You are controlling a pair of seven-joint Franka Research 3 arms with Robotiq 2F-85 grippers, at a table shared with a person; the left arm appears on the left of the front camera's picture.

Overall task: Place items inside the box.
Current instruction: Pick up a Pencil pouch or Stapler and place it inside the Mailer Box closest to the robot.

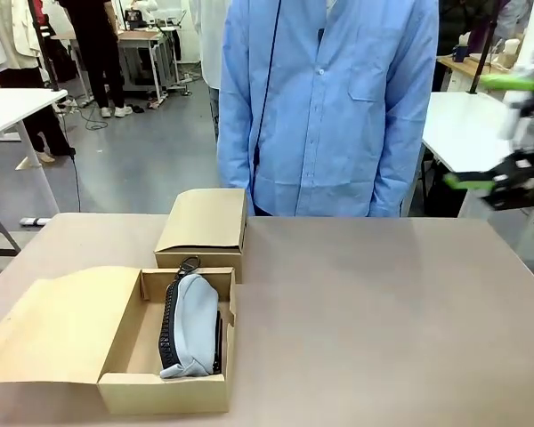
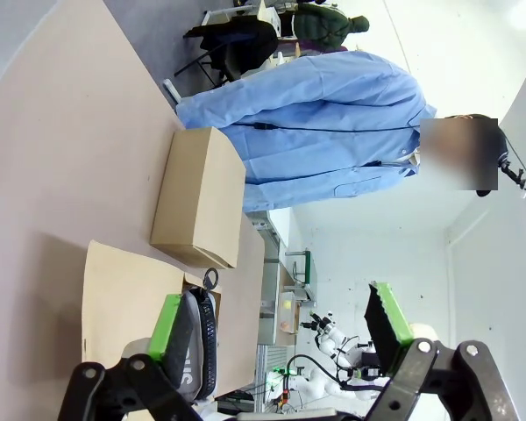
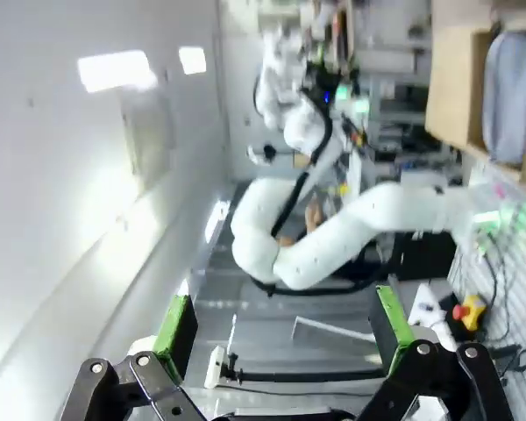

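Observation:
An open cardboard box (image 1: pixel 165 391) sits at the table's front left with its lid flap (image 1: pixel 53 329) folded out to the left. A light grey zip pouch (image 1: pixel 194 325) lies inside it, with a dark zipper edge along its left side. My right gripper (image 1: pixel 470 131) hangs blurred and open, high above the table's right edge and far from the box. In the right wrist view the right gripper (image 3: pixel 283 323) holds nothing, and the box (image 3: pixel 456 79) with the pouch (image 3: pixel 508 96) shows far off. My left gripper (image 2: pixel 276 320) is open and empty, outside the front view.
A smaller closed cardboard box (image 1: pixel 205 227) stands right behind the open one. A person in a blue shirt (image 1: pixel 329 107) stands at the far side with no hands over the table. The bare tabletop (image 1: pixel 383 320) stretches across the middle and right.

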